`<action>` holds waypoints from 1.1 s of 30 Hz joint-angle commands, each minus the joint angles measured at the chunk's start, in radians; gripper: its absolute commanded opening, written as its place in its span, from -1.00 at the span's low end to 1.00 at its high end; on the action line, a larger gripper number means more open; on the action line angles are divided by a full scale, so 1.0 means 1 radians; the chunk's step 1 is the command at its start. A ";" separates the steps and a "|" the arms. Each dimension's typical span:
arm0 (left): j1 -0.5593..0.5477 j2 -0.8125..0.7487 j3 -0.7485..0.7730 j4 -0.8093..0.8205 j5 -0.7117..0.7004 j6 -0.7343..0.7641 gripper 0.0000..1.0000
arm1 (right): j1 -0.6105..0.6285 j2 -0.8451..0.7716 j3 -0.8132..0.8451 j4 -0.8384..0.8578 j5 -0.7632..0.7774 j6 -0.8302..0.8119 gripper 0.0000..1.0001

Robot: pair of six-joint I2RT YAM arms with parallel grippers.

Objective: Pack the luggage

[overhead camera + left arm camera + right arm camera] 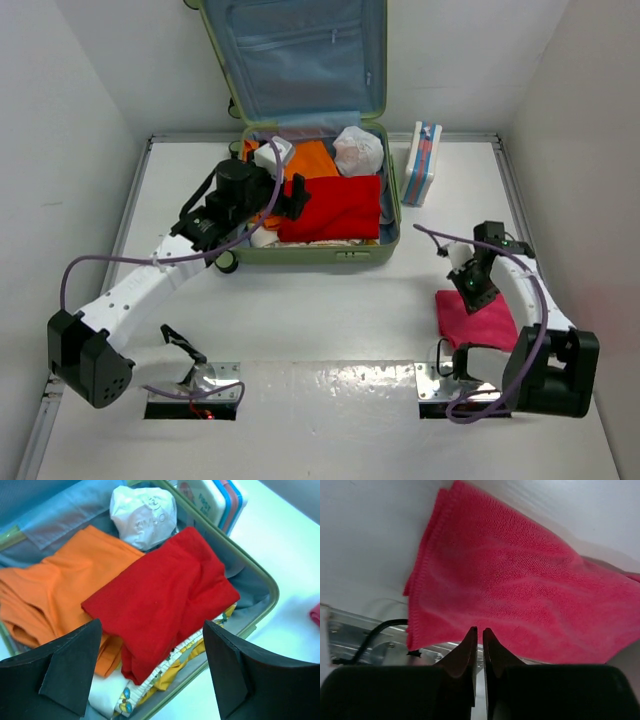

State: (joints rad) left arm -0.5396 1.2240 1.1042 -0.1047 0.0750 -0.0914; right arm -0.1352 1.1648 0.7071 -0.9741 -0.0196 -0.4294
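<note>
The light-green luggage (310,256) lies open at the table's far middle, lid (295,50) propped upright against the back wall. Inside it are a red folded cloth (165,595), an orange garment (55,590), a white crumpled bag (142,512) and a yellow patterned cloth (170,666). My left gripper (151,625) hovers open over the luggage's front left part, above the red cloth (335,205), holding nothing. My right gripper (480,629) is shut, its tips over a pink towel (520,595) lying flat on the table (480,318); no cloth shows between the jaws.
A white box with blue and pink stripes (422,162) stands just right of the luggage. White walls enclose the table on the left, right and back. Both arm bases (195,385) sit at the near edge, with purple cables looping beside them.
</note>
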 commanded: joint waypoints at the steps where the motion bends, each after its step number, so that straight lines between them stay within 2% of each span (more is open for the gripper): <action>1: -0.008 -0.052 -0.006 0.016 -0.053 -0.022 0.67 | 0.017 0.047 -0.055 0.196 0.082 -0.126 -0.82; 4: -0.008 -0.061 -0.006 0.016 -0.083 -0.013 0.69 | 0.007 0.180 -0.067 0.276 0.127 -0.063 -0.82; 8: 0.041 -0.052 0.014 -0.018 -0.083 -0.004 0.69 | 0.005 0.356 0.029 0.340 0.090 0.012 -0.77; 13: 0.082 -0.029 0.049 -0.043 -0.083 0.015 0.72 | 0.006 0.589 0.238 0.354 0.040 0.159 -0.72; 16: 0.093 -0.020 0.049 -0.043 -0.072 0.015 0.72 | 0.005 0.656 0.383 0.344 -0.005 0.230 -0.66; 19: 0.102 -0.020 0.049 -0.043 -0.072 0.015 0.72 | 0.025 0.665 0.491 0.325 -0.054 0.250 -0.61; 20: 0.102 -0.011 0.049 -0.043 -0.063 0.015 0.72 | 0.032 0.659 0.527 0.309 -0.116 0.259 -0.58; 22: 0.102 -0.011 0.049 -0.043 -0.063 0.004 0.72 | 0.032 0.610 0.575 0.276 -0.178 0.279 -0.40; 23: 0.102 -0.011 0.049 -0.043 -0.063 0.004 0.72 | 0.032 0.593 0.583 0.258 -0.245 0.284 -0.24; 26: 0.102 0.000 0.049 -0.033 -0.063 0.004 0.72 | 0.025 0.527 0.611 0.221 -0.255 0.215 -0.07; 28: 0.102 0.009 0.049 -0.033 -0.054 0.004 0.72 | -0.003 0.492 0.605 0.178 -0.234 0.166 -0.07; 33: 0.112 0.028 0.049 -0.024 -0.044 -0.016 0.72 | -0.044 0.388 0.415 0.232 -0.174 -0.052 -0.05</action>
State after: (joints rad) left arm -0.4423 1.2499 1.1156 -0.1631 0.0116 -0.0895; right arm -0.1623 1.5925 1.2140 -0.7300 -0.2081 -0.3382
